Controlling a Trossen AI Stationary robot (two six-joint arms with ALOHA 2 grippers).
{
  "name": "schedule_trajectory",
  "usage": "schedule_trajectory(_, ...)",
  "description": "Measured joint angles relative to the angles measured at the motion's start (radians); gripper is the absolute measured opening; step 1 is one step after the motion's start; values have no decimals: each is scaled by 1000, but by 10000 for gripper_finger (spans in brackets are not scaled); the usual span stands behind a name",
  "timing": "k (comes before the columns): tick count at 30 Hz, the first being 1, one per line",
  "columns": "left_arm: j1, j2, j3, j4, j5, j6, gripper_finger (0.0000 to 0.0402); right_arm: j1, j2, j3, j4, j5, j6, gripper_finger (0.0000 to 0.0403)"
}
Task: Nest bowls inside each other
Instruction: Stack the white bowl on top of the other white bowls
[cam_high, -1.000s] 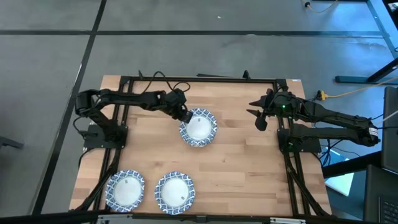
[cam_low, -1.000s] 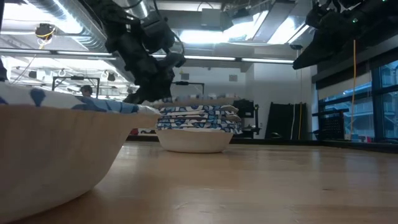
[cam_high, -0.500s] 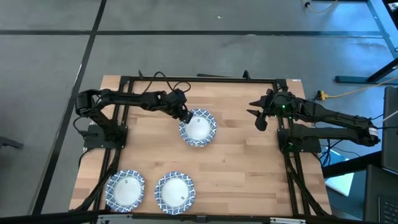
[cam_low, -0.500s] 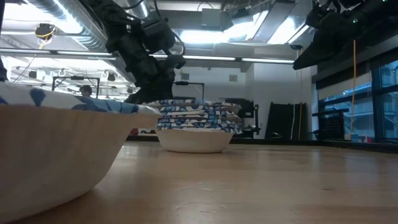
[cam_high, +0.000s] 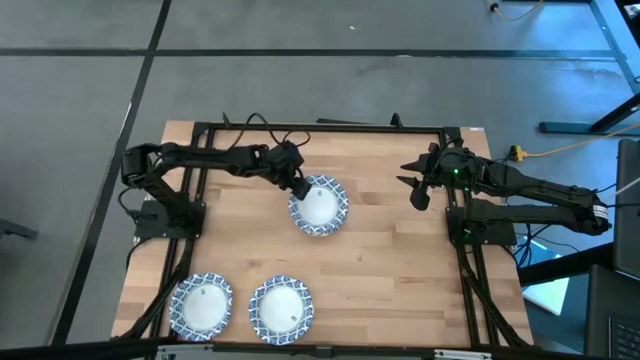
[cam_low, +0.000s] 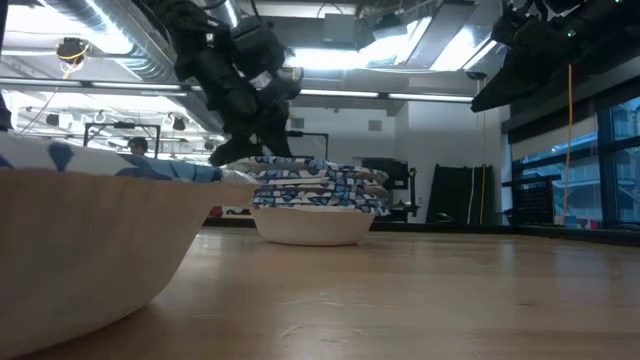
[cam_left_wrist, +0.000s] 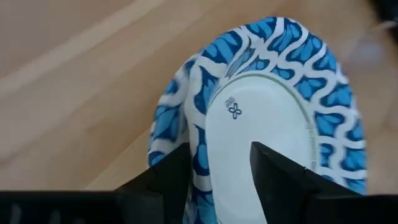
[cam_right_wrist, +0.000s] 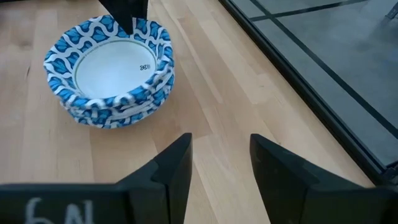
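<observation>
A stack of nested blue-and-white bowls (cam_high: 320, 206) (cam_low: 318, 200) (cam_right_wrist: 112, 68) rests on its bottom bowl's base at the middle of the wooden table. My left gripper (cam_high: 299, 187) (cam_left_wrist: 217, 177) is open at the stack's far-left rim, slanting down. Its fingers stand on either side of the top bowl's rim. Two single bowls (cam_high: 201, 305) (cam_high: 281, 309) sit at the near left. My right gripper (cam_high: 419, 192) (cam_right_wrist: 219, 162) hangs open above the table's right side, holding nothing. My left gripper straddles the top bowl's rim (cam_left_wrist: 199, 155), one finger (cam_left_wrist: 273, 174) over the white inside and one (cam_left_wrist: 168, 177) outside the patterned wall. It comes slanting down from the far left. Whether either finger touches the rim, I cannot tell. The bowl lies nested in the stack.
A black frame (cam_high: 320, 127) runs along the table's far and side edges, with the arm bases at left and right. One near-left bowl (cam_low: 90, 240) fills the low view's left. Bare wood (cam_high: 400, 280) lies between the stack and the near right corner.
My left gripper has stayed at the stack's rim, rolled a little about its own line and parted its fingers. The top bowl now lies settled on the stack. My right gripper has kept still.
</observation>
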Motion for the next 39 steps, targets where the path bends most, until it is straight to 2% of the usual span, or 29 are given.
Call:
schedule_trajectory(3, 0, -17, 39, -3, 41, 69, 160, 0, 0, 0, 0, 0, 0, 162)
schedule_trajectory(6, -6, -52, 81, -8, 39, 121, 161, 0, 0, 0, 0, 0, 0, 162)
schedule_trajectory(13, -7, -167, 107, -88, -88, 182, 161, 0, 0, 0, -2, 0, 2, 162)
schedule_trajectory(20, -21, -265, 107, -287, -129, 172, 158, 0, 0, 0, -4, 0, 0, 162)
schedule_trajectory(26, -153, -282, 107, -390, -143, 182, 157, 0, 0, 0, -4, 0, -16, 162)
schedule_trajectory(30, -281, -264, 107, -383, -141, 154, 157, 0, 0, 0, -4, 0, -20, 162)
schedule_trajectory(34, -397, -224, 107, -390, -159, 51, 157, 0, 0, 0, -4, 0, -20, 162)
schedule_trajectory(39, -536, -134, 107, -382, -146, 37, 157, 0, 0, 0, -3, 0, -20, 162)
